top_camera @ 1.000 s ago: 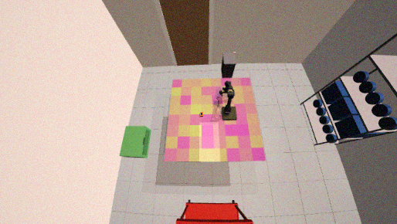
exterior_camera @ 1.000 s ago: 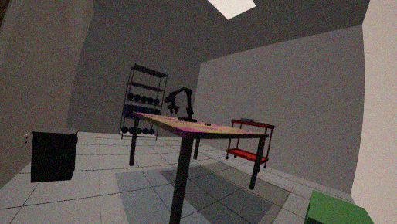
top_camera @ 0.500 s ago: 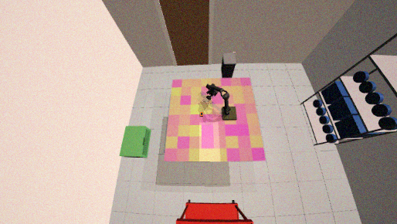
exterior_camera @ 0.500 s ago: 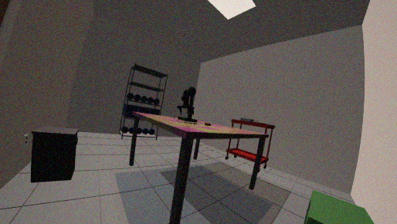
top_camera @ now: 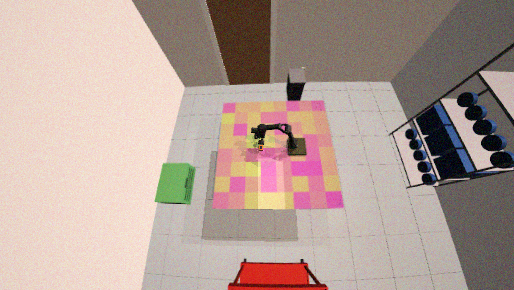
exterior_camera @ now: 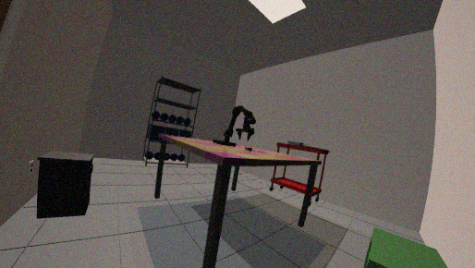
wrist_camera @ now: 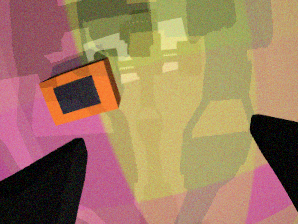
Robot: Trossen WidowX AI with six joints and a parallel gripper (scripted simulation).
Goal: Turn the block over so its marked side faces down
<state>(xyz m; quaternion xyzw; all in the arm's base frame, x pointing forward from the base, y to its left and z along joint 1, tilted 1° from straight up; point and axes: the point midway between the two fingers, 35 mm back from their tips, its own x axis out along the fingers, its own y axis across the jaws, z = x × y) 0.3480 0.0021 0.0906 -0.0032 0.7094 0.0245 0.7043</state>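
Block: orange (top_camera: 260,148) (exterior_camera: 249,149) (wrist_camera: 77,95), resting on the bench (top_camera: 270,175) (exterior_camera: 208,149) (wrist_camera: 150,175), outside the space between the jaws and nearer the left-hand finger in the wrist view.
Block's upper face: a dark rectangle inside an orange border, pointing up, so the turn is not done.
Block's sides: one narrow side shows in darker brown in the wrist view.
Jaws: spread wide apart with nothing between them (top_camera: 260,142) (exterior_camera: 245,139) (wrist_camera: 168,129), pointing down above the bench, near the block.
Arm: black (top_camera: 287,127) (exterior_camera: 239,110), bent in an arch from its base to the jaws.
Base: a dark plate (top_camera: 301,151) on the bench, well apart from the block.
Bench top: a patchwork of pink, yellow and orange squares, crossed by shadows around the block.
Bench legs: dark and upright in the exterior view.
Rug: grey (top_camera: 250,225) (exterior_camera: 273,226), flat on the tiled floor, partly under the bench.
Cabinet: dark (top_camera: 295,90) (exterior_camera: 65,187), on the floor beyond the bench edge.
Green box: on the floor (top_camera: 173,183) (exterior_camera: 402,249), apart from the bench.
Cart: red (top_camera: 275,274) (exterior_camera: 296,186), two-tiered, on wheels.
Shelf: dark-framed (top_camera: 479,73) (exterior_camera: 180,85), carrying rows of round dark things and blue bins.
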